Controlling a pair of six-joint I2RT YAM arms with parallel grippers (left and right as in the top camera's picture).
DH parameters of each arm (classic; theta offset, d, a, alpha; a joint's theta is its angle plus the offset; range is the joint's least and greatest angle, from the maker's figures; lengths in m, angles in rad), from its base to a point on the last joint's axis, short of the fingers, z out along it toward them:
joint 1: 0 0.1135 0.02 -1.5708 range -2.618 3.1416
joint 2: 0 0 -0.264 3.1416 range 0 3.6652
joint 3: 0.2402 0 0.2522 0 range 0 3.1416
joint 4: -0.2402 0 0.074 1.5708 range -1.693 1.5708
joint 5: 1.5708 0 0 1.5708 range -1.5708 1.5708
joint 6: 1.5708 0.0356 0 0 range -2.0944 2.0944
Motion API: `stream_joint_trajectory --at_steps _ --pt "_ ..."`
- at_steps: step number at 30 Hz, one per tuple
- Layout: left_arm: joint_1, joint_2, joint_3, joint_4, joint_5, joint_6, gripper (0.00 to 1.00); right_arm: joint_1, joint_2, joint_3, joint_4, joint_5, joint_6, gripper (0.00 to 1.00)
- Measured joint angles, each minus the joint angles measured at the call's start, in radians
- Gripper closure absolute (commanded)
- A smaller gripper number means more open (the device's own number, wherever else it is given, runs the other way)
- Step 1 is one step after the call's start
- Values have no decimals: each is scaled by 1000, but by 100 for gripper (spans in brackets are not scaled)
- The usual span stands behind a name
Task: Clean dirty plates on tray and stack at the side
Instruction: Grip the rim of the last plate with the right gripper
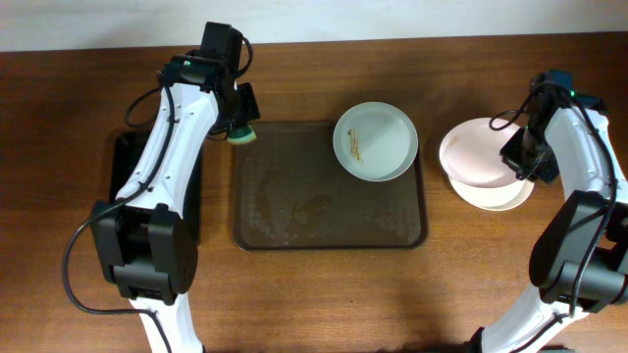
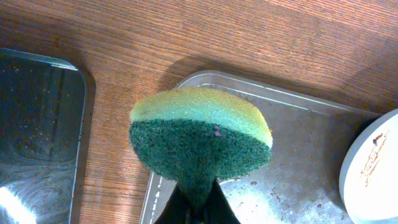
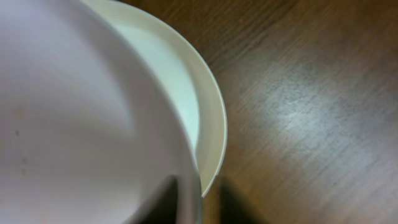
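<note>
The dark brown tray (image 1: 329,196) lies mid-table. A pale blue-green plate (image 1: 375,140) with a thin brown smear sits on its far right corner; its edge shows in the left wrist view (image 2: 373,168). My left gripper (image 1: 242,126) is shut on a yellow-and-green sponge (image 2: 199,137), held over the tray's far left corner (image 2: 292,143). Two white plates lie stacked to the right of the tray, the top one (image 1: 476,149) offset over the lower one (image 1: 505,196). My right gripper (image 1: 523,157) is partly open at the top plate's rim (image 3: 74,112), above the lower plate (image 3: 202,106).
A smaller black tray (image 1: 123,172) lies left of the brown tray, partly under my left arm; it also shows in the left wrist view (image 2: 37,124). Bare wooden table (image 1: 324,294) runs along the front and to the right of the stack.
</note>
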Motion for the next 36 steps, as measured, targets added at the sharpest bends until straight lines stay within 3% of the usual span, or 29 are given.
stream_joint_trajectory --at_steps 4,8,13,17,23,31,35,36 --pt "0 0 0 0 0 0 99 0 0 0 -35 -11 -17 39" --pt "0 0 0 0 0 0 99 12 0 51 -71 -144 -101 38" --pt "0 0 0 14 0 0 99 245 0 171 43 -352 -193 38" --pt "0 0 0 11 0 0 99 434 44 171 50 -310 -177 43" --pt "0 0 0 11 0 0 99 454 149 169 46 -233 -169 47" --pt "0 0 0 10 0 0 99 454 151 61 174 -185 -168 66" --pt "0 0 0 10 0 0 99 454 152 -33 222 -197 -166 94" --pt "0 0 0 11 0 0 99 454 152 -38 222 -203 -155 96"
